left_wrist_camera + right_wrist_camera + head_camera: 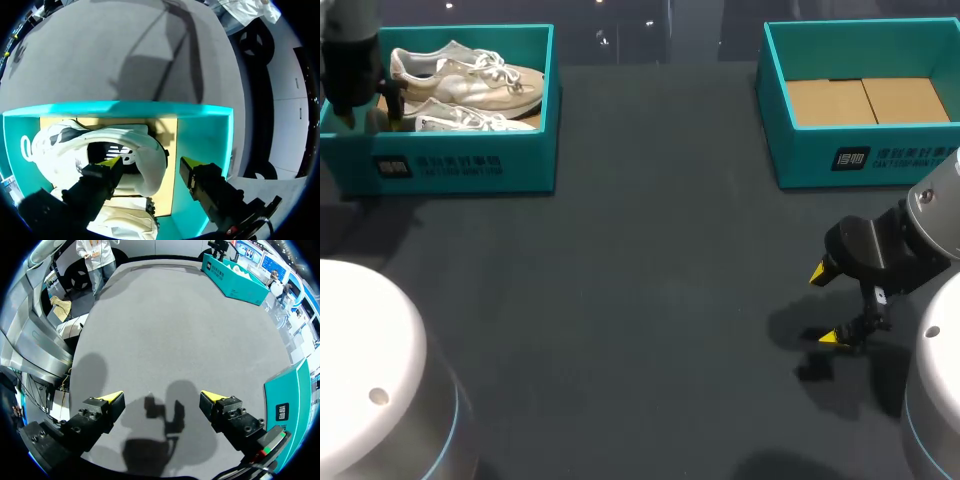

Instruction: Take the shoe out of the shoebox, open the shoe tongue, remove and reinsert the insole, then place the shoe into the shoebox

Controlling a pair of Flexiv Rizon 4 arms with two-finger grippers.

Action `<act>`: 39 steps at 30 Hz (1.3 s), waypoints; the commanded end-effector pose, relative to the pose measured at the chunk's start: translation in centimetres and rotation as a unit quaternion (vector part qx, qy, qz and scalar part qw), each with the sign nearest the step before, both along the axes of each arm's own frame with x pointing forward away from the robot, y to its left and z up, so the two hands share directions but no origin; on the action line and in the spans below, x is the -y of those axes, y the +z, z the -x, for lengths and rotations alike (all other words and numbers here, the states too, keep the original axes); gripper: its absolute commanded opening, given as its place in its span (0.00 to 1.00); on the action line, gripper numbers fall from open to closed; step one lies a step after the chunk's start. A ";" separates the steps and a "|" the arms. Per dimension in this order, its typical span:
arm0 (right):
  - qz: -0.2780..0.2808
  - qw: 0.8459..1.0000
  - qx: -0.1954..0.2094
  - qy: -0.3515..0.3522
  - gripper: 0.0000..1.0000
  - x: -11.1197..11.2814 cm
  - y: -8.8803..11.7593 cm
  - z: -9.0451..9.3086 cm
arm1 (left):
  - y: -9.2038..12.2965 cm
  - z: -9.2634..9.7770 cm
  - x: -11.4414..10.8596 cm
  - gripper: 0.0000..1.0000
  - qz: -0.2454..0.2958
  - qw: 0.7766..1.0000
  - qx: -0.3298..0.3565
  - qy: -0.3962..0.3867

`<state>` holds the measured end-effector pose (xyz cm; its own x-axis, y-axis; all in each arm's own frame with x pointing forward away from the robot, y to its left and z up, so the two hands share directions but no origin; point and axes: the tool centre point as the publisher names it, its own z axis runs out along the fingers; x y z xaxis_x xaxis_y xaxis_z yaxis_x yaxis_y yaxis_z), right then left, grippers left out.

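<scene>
A teal shoebox at the table's far left holds two white sneakers, one at the back and one in front. My left gripper hangs inside the box at its left end. In the left wrist view the gripper stands open astride the heel of a white sneaker. One fingertip is over the shoe's opening and the other is outside the heel, a small gap away. The second sneaker lies under the gripper. My right gripper hovers open over bare table at the right.
A second teal box with a bare cardboard floor stands at the far right. Its side wall shows beside my right gripper. Dark grey table spreads between the two boxes.
</scene>
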<state>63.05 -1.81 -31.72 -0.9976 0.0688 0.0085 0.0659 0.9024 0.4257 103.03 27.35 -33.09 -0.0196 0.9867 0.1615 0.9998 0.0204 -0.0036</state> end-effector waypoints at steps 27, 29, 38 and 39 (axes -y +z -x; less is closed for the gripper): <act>0.001 1.000 0.002 -0.001 1.00 0.0 0.0 0.2 | -3.5 0.7 -1.1 0.53 -0.033 0.999 -0.012 0.002; 0.001 1.000 0.002 -0.001 1.00 0.0 0.0 0.2 | -3.6 0.8 -1.2 0.46 -0.035 0.999 -0.011 0.002; 0.001 1.000 0.002 -0.001 1.00 0.0 0.0 0.2 | -3.6 0.9 -1.6 0.00 -0.042 0.999 -0.014 0.002; 0.001 1.000 0.002 -0.001 1.00 0.0 0.0 0.2 | -3.4 1.0 -1.7 0.00 -0.041 0.999 -0.014 0.000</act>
